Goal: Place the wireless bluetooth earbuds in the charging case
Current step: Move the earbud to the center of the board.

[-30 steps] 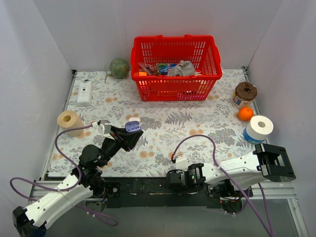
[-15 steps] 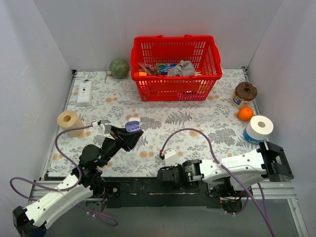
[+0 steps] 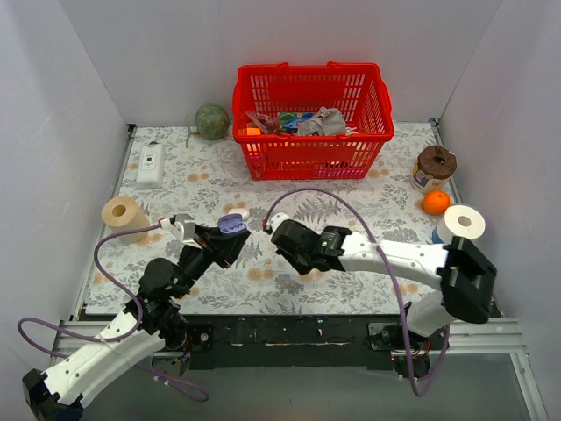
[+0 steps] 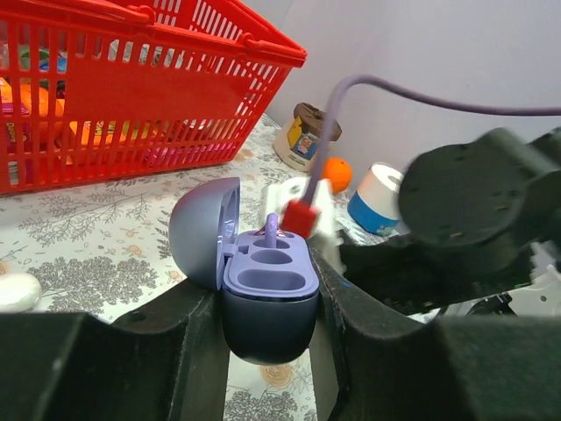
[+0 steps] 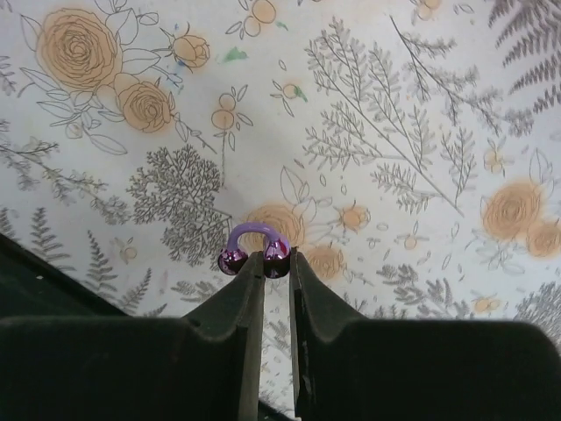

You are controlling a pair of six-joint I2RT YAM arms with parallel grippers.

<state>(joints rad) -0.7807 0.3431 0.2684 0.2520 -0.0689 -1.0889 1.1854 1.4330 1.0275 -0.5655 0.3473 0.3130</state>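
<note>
You are at the step of bringing the wireless bluetooth earbuds (image 5: 250, 231) to the charging case (image 4: 263, 294). Your left gripper (image 4: 268, 333) is closed on the case from both sides and holds it upright. The lid (image 4: 203, 230) is open and the sockets (image 4: 273, 258) face up (one earbud already sits in the case). Your right gripper (image 5: 273, 263) is pinched on one earbud, its two dark ends joined by a pale purple band. In the top view it is just beside the case, on the case's right side. I judge that the next move asks for a small and exact approach: bring the earbud over its socket, lower it straight, and release only when it sits. The open lid is close, so come from the side away from it.
</note>
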